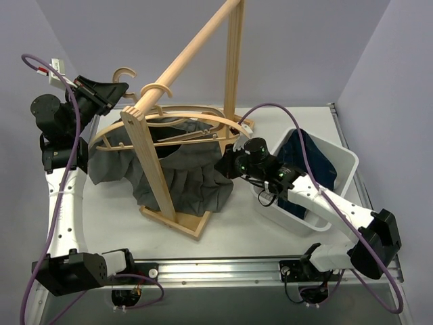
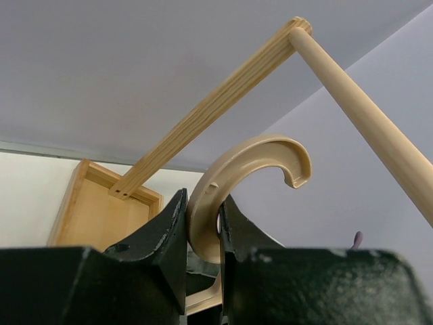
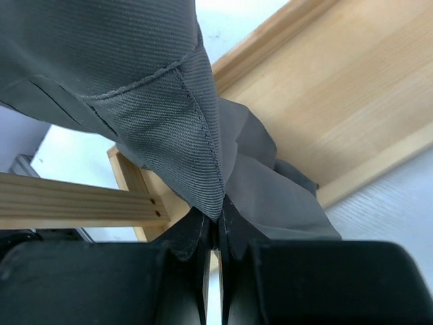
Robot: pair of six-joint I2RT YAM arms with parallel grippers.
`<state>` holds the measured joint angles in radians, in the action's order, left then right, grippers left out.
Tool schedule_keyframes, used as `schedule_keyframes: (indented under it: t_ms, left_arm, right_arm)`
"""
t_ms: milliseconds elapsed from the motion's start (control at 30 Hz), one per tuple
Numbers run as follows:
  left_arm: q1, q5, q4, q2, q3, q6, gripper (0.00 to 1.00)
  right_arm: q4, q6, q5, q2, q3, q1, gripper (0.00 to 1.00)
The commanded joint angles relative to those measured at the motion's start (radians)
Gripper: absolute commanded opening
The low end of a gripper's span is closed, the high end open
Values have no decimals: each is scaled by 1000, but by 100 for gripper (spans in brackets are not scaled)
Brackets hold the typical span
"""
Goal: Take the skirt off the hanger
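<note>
A grey skirt [image 1: 183, 179] hangs from a wooden hanger [image 1: 172, 122] beside the wooden rack. My left gripper [image 1: 116, 90] is shut on the hanger's hook [image 2: 247, 172], which curves up between the jaws in the left wrist view. The hook is off the rail [image 1: 186, 55]. My right gripper [image 1: 224, 164] is shut on the skirt's right edge, a stitched grey corner [image 3: 183, 128] pinched between the fingertips [image 3: 196, 233].
The wooden rack has an upright post [image 1: 154, 172], a base [image 1: 184, 221] and a slanted rail with another hook [image 1: 157, 90] on it. A white bin [image 1: 338, 166] with dark blue cloth [image 1: 308, 159] stands at the right.
</note>
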<state>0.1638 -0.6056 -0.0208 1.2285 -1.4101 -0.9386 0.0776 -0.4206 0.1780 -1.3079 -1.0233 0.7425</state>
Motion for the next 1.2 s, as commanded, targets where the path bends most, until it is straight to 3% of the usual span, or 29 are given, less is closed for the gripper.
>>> schedule_keyframes:
  t_ms: [0, 733, 1167]
  left_arm:
    - [8, -22, -151, -20, -23, -63, 2]
    - [8, -48, -103, -31, -78, -60, 2]
    - [8, -68, -91, -21, -84, -58, 2]
  right_arm:
    - [139, -46, 43, -20, -1, 8, 0]
    - [214, -87, 107, -269, -169, -49, 0]
    - [369, -175, 287, -531, -305, -43, 0]
